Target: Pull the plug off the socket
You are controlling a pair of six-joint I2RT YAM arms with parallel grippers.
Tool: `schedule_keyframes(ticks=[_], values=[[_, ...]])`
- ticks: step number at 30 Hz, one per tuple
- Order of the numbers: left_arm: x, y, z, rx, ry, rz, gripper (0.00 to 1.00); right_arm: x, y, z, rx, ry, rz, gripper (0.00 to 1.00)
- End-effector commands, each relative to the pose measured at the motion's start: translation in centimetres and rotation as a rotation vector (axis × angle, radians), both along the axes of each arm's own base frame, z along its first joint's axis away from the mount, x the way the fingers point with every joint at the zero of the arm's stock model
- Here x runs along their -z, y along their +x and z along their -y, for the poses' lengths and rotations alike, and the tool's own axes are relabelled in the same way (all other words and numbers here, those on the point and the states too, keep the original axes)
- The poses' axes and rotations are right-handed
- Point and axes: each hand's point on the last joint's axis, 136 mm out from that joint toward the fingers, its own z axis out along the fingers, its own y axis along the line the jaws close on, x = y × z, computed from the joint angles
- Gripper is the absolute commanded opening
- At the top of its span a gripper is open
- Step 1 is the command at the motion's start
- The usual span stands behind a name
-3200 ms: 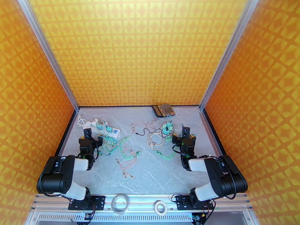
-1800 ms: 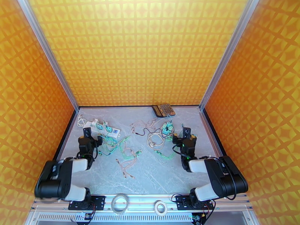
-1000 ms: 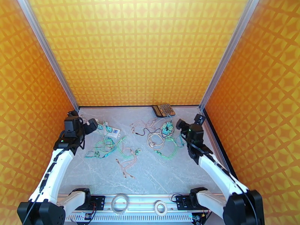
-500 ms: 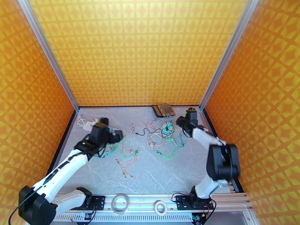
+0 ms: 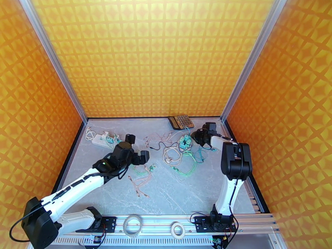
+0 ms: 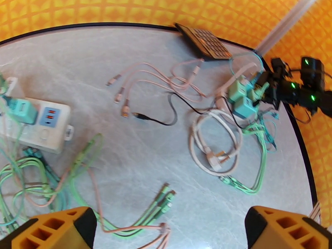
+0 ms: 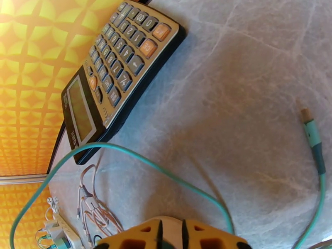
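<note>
You have a grey marbled desk (image 5: pixel 166 191), orange diamond-patterned walls (image 5: pixel 157 59), white socket (image 6: pixel 39 137), teal plug (image 6: pixel 23 111) and mint-green cables (image 6: pixel 162 201).

Bright warm light, fisheye-warped edges.

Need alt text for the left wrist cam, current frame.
The left gripper hangs open above a grey table strewn with pink, green and white cables. A white power strip carrying a teal plug lies at left, a calculator at the far edge, and the right gripper sits by teal adapters at right.
</note>
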Motion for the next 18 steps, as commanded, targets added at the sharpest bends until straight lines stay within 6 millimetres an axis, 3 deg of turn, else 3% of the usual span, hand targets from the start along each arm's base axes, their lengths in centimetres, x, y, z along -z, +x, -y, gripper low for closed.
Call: schedule_keyframes(ticks=[1, 12, 18], values=[[0.1, 0.2, 1.1, 0.023, 0.017, 0.024, 0.97, 1.1, -2.3, -2.8, -0.060, 0.038, -0.059, 0.21], [1.5, -1.2, 4.8, 0.154, 0.088, 0.062, 0.90, 1.1, -6.3, -8.8, -0.187, 0.077, -0.053, 0.22], [2.7, -1.0, 7.0, 0.198, 0.168, 0.069, 0.82, 1.0, -8.7, -10.7, -0.227, 0.074, -0.053, 0.23]])
